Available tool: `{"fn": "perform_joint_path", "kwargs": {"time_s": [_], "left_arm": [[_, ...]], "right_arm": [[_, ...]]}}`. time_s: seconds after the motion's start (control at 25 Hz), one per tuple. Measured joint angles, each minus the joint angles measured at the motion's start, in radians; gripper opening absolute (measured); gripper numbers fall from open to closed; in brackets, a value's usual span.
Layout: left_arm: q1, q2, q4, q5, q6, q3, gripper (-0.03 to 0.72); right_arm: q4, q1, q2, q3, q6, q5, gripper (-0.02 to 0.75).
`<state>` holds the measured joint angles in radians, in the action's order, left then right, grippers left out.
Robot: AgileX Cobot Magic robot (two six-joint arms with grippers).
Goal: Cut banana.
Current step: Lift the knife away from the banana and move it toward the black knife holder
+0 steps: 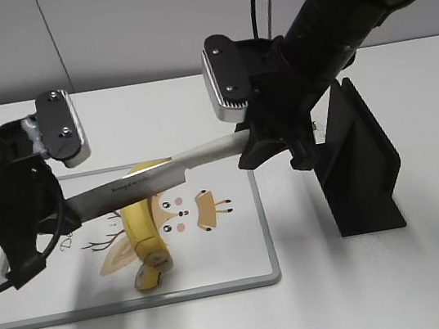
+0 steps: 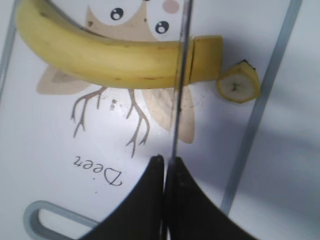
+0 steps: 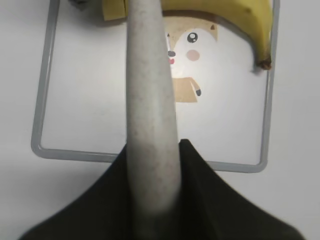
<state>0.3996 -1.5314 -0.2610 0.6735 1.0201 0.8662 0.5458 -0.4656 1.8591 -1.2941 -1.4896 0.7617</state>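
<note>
1. Nearest the exterior camera, a small cut-off stub (image 1: 149, 278) lies on the cutting board (image 1: 244, 272), just beside the banana's cut end.
2. The banana (image 1: 142, 226) lies on the board, its long axis running near to far, cut face toward the camera and stem away.
3. A knife (image 1: 124, 189) crosses above it; the left fingers (image 2: 165, 165) are pinched on the blade tip.
4. The right fingers (image 3: 155, 165) clamp the pale handle.
5. A black stand (image 1: 360, 164) sits on the tabletop (image 1: 435, 281).
</note>
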Motion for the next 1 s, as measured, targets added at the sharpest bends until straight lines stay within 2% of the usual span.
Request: {"fn": "perform_joint_path", "kwargs": {"time_s": [0.48,0.52,0.6,0.76,0.84,1.0], "left_arm": [[0.004,0.118,0.013,0.018,-0.001,-0.005,0.011],[0.001,0.118,0.031,0.027,-0.005,-0.007,0.035],[-0.006,0.118,0.051,0.033,-0.010,-0.013,0.139],[-0.006,0.118,0.050,0.033,-0.012,-0.016,0.408],[-0.006,0.120,0.050,0.033,-0.017,-0.016,0.499],[-0.032,0.154,0.071,0.040,-0.063,-0.003,0.560]], "right_arm": [[-0.023,-0.001,-0.072,0.000,0.005,0.031,0.173],[-0.044,0.003,-0.073,0.000,0.007,0.037,0.167],[-0.074,0.011,-0.074,0.000,0.013,0.038,0.166],[-0.088,0.014,-0.075,0.000,0.025,0.035,0.163],[-0.095,0.014,-0.076,0.000,0.029,0.032,0.163],[-0.114,0.015,-0.081,0.000,0.036,0.028,0.162]]}}
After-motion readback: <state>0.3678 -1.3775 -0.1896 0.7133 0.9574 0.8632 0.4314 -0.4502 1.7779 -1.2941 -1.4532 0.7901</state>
